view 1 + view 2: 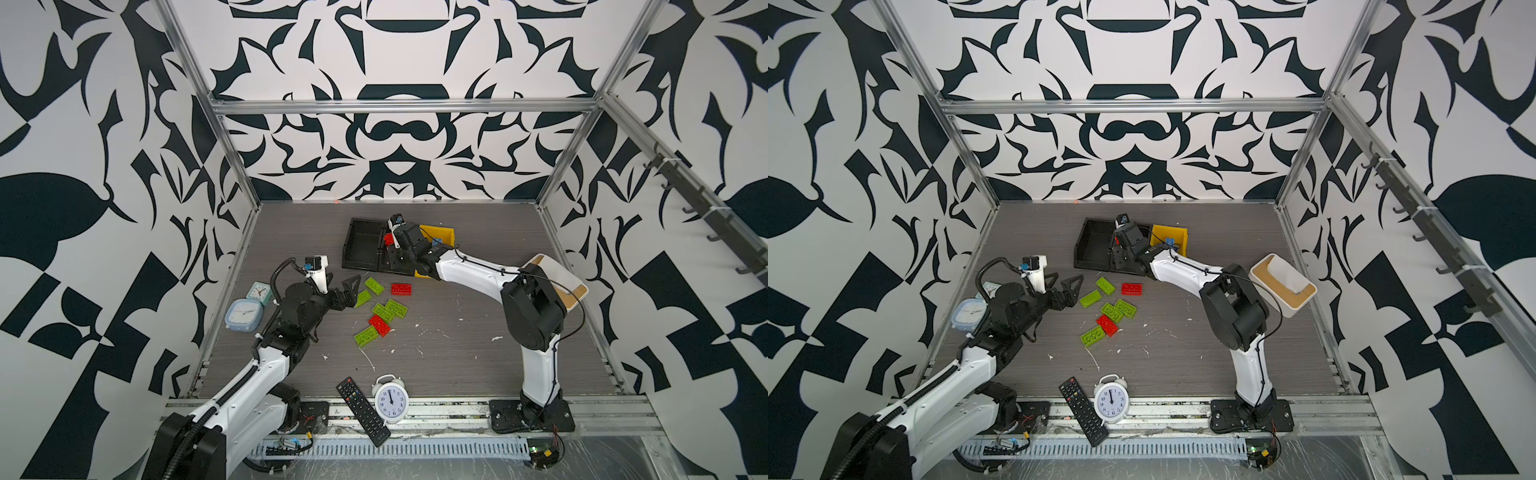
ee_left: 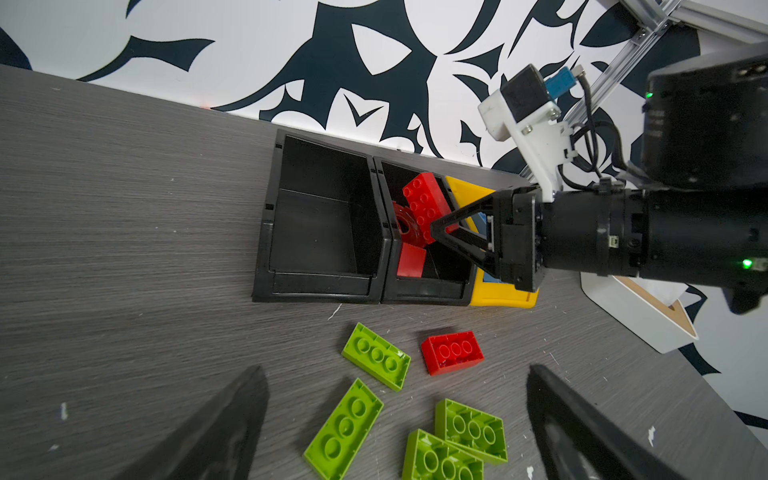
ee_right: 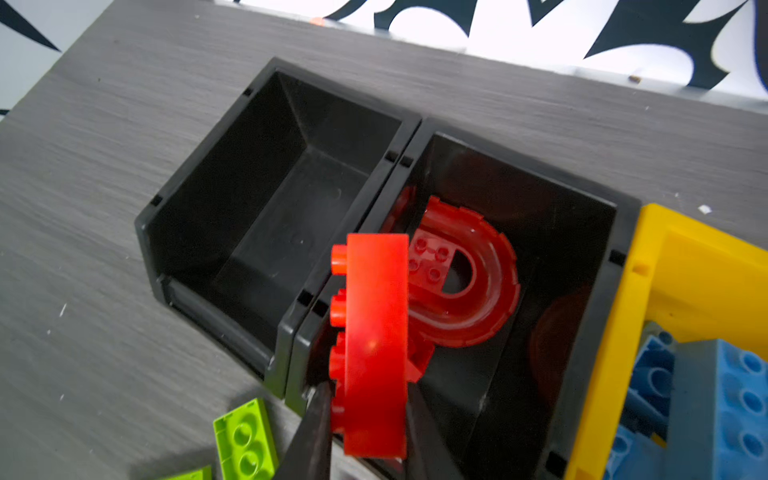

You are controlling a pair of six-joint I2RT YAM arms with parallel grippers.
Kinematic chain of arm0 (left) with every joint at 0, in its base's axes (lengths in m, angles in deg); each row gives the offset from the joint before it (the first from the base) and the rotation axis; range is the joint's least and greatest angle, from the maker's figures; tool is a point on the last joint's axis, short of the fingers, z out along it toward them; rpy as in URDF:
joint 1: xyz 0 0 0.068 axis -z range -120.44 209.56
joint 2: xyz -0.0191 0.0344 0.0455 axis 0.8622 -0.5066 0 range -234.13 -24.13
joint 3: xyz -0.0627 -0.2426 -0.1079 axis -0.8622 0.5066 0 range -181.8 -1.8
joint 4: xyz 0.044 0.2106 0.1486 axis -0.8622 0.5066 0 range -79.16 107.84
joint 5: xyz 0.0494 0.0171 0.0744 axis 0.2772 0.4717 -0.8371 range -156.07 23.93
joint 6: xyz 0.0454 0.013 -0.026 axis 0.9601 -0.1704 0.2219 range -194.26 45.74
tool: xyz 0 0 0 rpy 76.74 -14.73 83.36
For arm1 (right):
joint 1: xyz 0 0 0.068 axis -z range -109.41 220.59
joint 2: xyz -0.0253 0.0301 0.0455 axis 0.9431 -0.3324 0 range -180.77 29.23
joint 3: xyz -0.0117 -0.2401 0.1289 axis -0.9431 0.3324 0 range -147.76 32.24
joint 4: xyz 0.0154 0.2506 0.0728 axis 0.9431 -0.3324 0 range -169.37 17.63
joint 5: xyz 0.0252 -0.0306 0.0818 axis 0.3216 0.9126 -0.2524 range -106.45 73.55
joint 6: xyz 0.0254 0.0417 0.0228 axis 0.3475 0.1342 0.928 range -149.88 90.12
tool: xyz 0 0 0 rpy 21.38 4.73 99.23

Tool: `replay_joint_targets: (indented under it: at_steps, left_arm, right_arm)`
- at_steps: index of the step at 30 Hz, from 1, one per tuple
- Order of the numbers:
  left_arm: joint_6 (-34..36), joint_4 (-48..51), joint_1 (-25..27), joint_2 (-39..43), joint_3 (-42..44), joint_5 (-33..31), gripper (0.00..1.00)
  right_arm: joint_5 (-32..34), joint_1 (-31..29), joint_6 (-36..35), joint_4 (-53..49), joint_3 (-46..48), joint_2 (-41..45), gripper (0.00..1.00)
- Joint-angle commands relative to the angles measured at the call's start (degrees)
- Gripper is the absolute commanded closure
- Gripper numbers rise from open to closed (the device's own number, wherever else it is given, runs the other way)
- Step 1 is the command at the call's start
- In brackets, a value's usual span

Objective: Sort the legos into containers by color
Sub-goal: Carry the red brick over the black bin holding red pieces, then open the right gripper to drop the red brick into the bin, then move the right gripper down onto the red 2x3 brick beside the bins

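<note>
Red brick [image 3: 376,345] up in the air! Who has it? — Sam

The right gripper [image 3: 368,419] does. Its two fingers squeeze the brick tight, one on the bumpy top and one on the underside, and the bumps point sideways. It hangs over the black bin [image 3: 519,166] that has the red arch [image 3: 478,291] inside. — Mia

So is that the bin for red? — Sam

I think so. The yellow bin [image 3: 685,266] right next to it has the blue bricks [image 3: 739,395]. The other black bin [image 3: 345,93] has nothing in it. — Mia

What comes next? — Sam

Letting go, I guess. I can't tell if the brick is over the middle of the bin or nearer the rim. So it may need to go a bit further in first, or it could bump the rim and tumble out. — Mia

And the left gripper [image 1: 352,292]? — Sam

Wide open, with nothing in it. It is just beside the green bricks [image 1: 383,311] on the table [image 1: 457,353]. Five green ones lie there, and two loose red bricks [image 1: 401,289] too. I think green should go in the empty black bin, so lots of sorting is left. — Mia
</note>
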Motion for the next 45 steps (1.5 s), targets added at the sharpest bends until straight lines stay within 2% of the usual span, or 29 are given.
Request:
replay_joint_targets:
  at_steps: [1,8,11,14,16,21,28,35,41,45]
  left_arm:
    - [0.2,0.1,0.1,-0.1,0.0,-0.3,0.00]
    - [0.3,0.3,0.1,0.4,0.2,-0.8,0.00]
    - [0.0,-0.7,0.1,0.5,0.6,-0.5,0.00]
    - [0.0,-0.5,0.1,0.4,0.4,-0.2,0.00]
    - [0.1,-0.2,0.1,0.6,0.3,-0.3,0.00]
    - [0.1,0.0,0.1,1.3,0.6,-0.9,0.00]
    - [0.6,0.4,0.1,1.2,0.5,-1.4,0.00]
    - [0.3,0.2,0.1,0.5,0.3,-1.4,0.00]
    - [0.2,0.1,0.1,0.5,0.4,-1.2,0.00]
    - [0.3,0.1,0.1,0.3,0.3,-1.2,0.00]
  right_arm:
    - [3.7,0.7,1.1,2.4,-2.3,0.3,0.79]
    - [4.6,1.7,1.4,1.7,-2.9,-1.1,0.75]
    - [5.1,2.0,1.4,1.0,-3.6,-1.6,0.65]
    - [4.5,2.1,1.4,1.1,-3.4,-1.8,0.49]
    - [3.3,2.1,1.2,1.0,-3.5,-1.6,0.42]
    - [-4.0,1.9,-1.2,0.2,-1.1,2.2,0.40]
    - [-10.9,0.5,-3.8,-6.3,7.6,13.8,0.38]
    - [-11.5,-1.8,-8.1,-13.3,15.2,22.0,0.36]
    - [-9.9,-1.8,-10.5,-19.3,16.1,22.0,0.33]
    - [-9.0,-1.8,-8.4,-21.5,14.5,19.2,0.32]
